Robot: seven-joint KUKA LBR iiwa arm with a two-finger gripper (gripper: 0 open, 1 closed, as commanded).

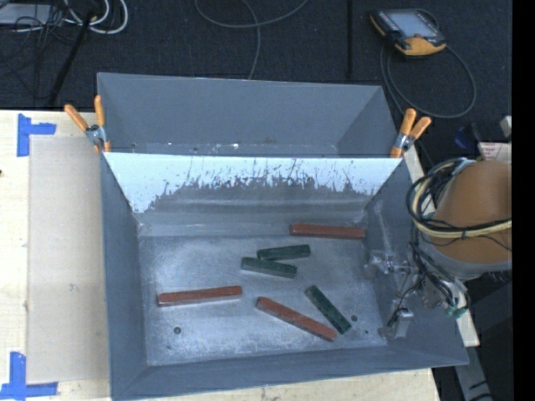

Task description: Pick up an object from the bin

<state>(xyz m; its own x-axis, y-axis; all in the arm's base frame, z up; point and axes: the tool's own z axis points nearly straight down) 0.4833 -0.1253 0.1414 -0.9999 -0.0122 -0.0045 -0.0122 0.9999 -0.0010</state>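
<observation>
**Position.** Nothing shows between my fingers (394,320). The nearest candidate is the slanted dark green bar (328,309), lying flat on the floor of the bin (125,249) in its near right part, to my left and apart from me. I hang over the foot of the bin's right wall.

**Hazards, as I judge them:**
1. A straight descent from here is likely to land on the sloped wall, not on a bar.
2. The long red-brown bar (294,318) lies just beside the slanted dark green bar, and their near ends meet. Closing there could catch both bars or knock one aside.
3. All the bars are thin and lie flat. Stopping too high closes on air; going too low strikes the metal floor.
4. A grip near one end of a bar would probably let it tilt and slip out.

**Further out.** A pair of dark green bars (276,260) lies near the middle. A back red-brown bar (328,231) lies along the foot of the far wall. A left red-brown bar (199,295) lies close to the far end of the long red-brown bar.

**Not resolvable.**
- I cannot tell whether my fingers are spread or pressed together, because cables and wrist hardware clutter that area.
- I cannot tell whether the meeting bar ends overlap or only touch.
- A dark speck (177,332) on the floor is too small to identify.
</observation>
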